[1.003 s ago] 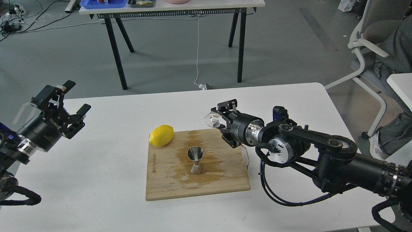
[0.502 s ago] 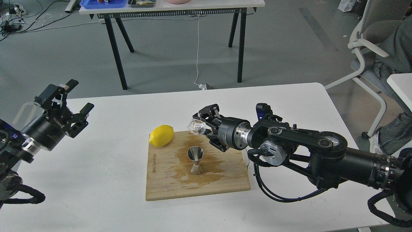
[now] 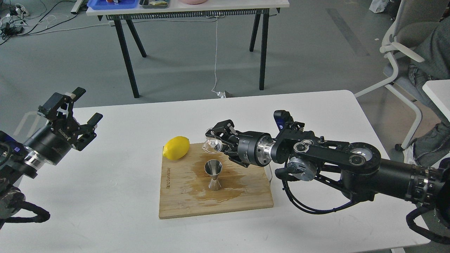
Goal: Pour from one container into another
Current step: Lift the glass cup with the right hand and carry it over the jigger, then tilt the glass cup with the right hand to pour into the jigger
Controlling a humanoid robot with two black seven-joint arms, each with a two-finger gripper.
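Right gripper (image 3: 215,140) clamping tilted glass cup (image 3: 212,145) just above steel jigger (image 3: 212,174), standing on wet bamboo board (image 3: 246,200) with unreadable branding beside lemon (image 3: 176,147). Left gripper (image 3: 78,114) hovering, fingers apart.

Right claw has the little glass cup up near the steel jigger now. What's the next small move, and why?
Probably nudge the right claw slightly toward the robot, then tip further. The tiny clear glass cup it grips appears above and just behind the shiny steel hourglass jigger, and the bamboo cutting board around the jigger is already wet.
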